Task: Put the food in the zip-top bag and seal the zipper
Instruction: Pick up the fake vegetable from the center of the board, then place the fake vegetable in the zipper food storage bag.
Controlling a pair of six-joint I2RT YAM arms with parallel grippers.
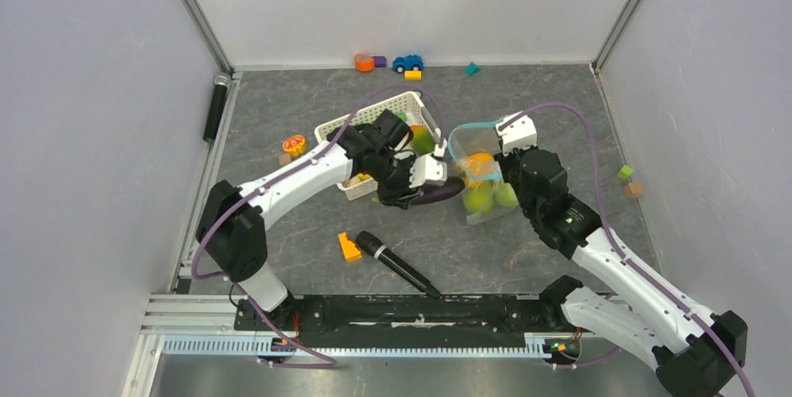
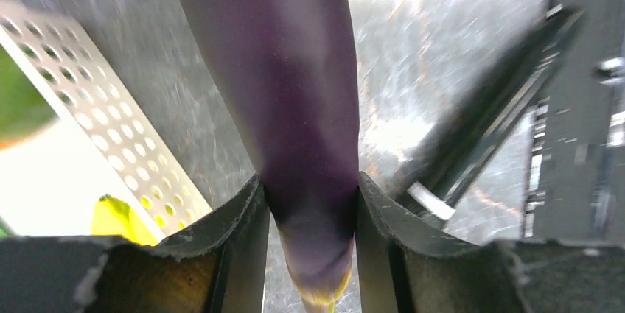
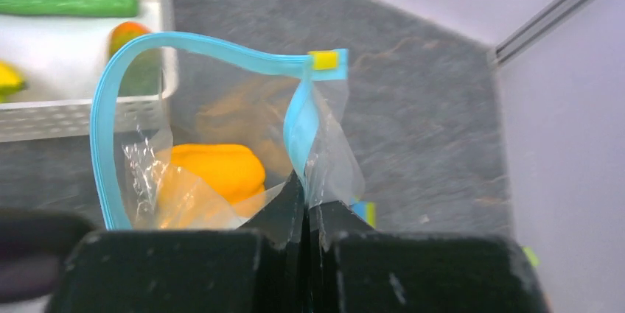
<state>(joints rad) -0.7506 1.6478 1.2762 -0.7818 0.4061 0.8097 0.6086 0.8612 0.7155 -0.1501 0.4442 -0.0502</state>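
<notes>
One grey marbled table (image 1: pixel 523 107) carries everything. From its near edge the two arms reach to mid-table. The left gripper (image 2: pixel 309 202) is clenched around the stem end of the purple eggplant (image 2: pixel 287 70), which lies level and points right, just near of the white slotted basket (image 1: pixel 369 126). The eggplant's tip is just beside the left edge of the zip-top bag (image 1: pixel 481 182); whether the two touch cannot be told.

The right gripper (image 3: pixel 306 195) pinches the bag's rim, its fingers pressed together on the plastic just below the light-blue zipper (image 3: pixel 147 42). The zipper curves in an open loop, so the mouth gapes toward the basket. The bag sits right of the basket.

A black microphone (image 1: pixel 397 264) lies near of the eggplant, angled toward the arm bases.

Inside the bag are an orange-yellow pepper (image 3: pixel 217 166) and two green fruits (image 1: pixel 478 199). A green cucumber (image 3: pixel 66 1) lies in the basket. An orange block (image 1: pixel 349 247) sits left of the microphone, and a blue toy car (image 1: pixel 407 63) stands at the far wall.
</notes>
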